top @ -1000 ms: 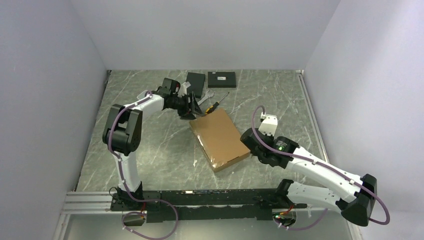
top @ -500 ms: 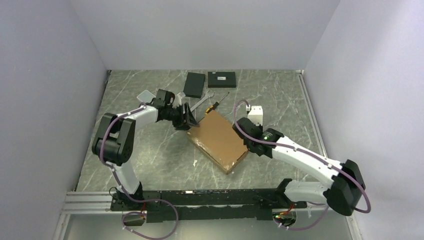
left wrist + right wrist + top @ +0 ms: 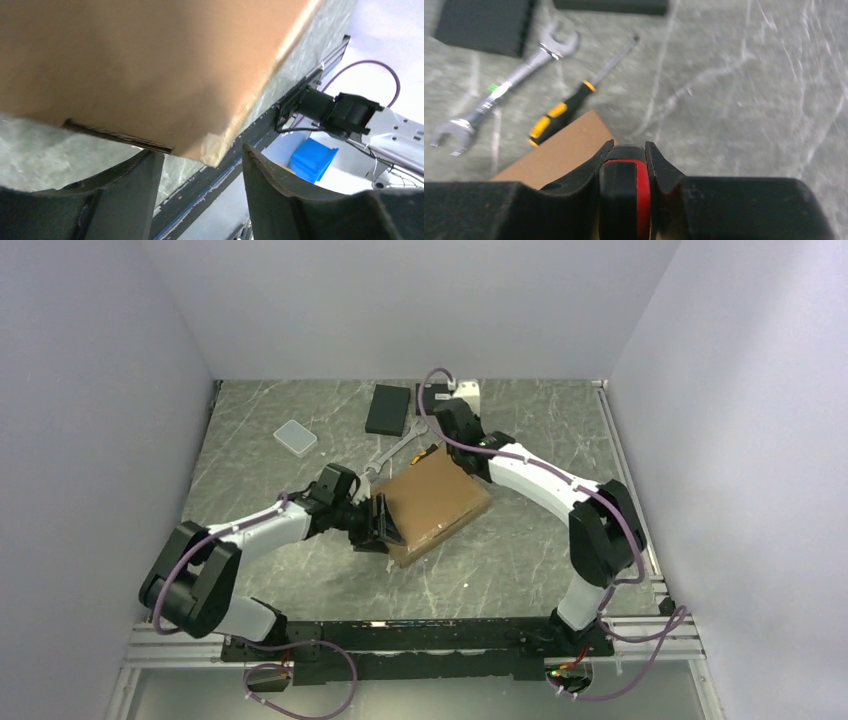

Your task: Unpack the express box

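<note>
Counts: one express box [image 3: 435, 502]; two flat black boxes [image 3: 388, 410]; one wrench [image 3: 499, 92]; one screwdriver [image 3: 566, 107]; one small pale box [image 3: 295, 437]
Materials: plain brown cardboard, flat and rectangular; shiny metal wrench; grey marbled desk [image 3: 300, 570]
Box position: mid-desk, lying askew between both arms
Left fingers [image 3: 130, 190]: stood wide, the box's near corner between them
Right fingers [image 3: 589, 170]: clamped on a black-and-red handle [image 3: 624, 192]
Change: box had turned and slid left; right arm had swung to the far side

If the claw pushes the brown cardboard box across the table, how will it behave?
The express box lies flat and wide, so it would probably slide, not tip. Pushed near one corner, it likely turns. Its straight edges suggest stiff cardboard.
</note>
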Available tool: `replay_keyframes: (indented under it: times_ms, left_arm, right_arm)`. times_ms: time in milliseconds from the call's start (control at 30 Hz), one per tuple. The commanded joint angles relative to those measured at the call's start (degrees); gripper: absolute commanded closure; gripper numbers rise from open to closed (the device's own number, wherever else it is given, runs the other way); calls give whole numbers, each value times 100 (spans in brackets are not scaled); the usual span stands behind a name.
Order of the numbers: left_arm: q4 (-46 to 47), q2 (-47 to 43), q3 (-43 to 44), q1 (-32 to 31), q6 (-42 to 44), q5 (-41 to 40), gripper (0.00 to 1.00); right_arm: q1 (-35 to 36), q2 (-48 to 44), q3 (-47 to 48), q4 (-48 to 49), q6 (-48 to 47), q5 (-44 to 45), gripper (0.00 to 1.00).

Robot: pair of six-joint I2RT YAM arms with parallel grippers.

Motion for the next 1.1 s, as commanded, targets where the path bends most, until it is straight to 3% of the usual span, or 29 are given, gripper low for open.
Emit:
replay_keyframes:
  times_ms: [0,233,400,567,767,1067]
  left_arm:
    - [235,-810,-66,-243,-357,-213,36]
    - [-974,-1673,454,-221,833,-603,24]
    - [-1760,-905,1855,187,1644,-796,20]
    - [-1434,247,2690,950,1483,-378,21]
    - [-971,1583,3009,1136,1149,-126,31]
    - [-620,1379,2088,1127,1064,-171,31]
  right_arm:
    - [204,13,869,185,-406,2,100]
    - [74,-1426,-211,-365,-497,1347,100]
    - [40,-2538,-1267,-911,464,630,100]
    - [24,-3296,-2183,-657,1266,-219,100]
    - [-96,-3202,-2473,-353,1545,-602,100]
    - [-117,-2496,-2319,290,1330,-945,100]
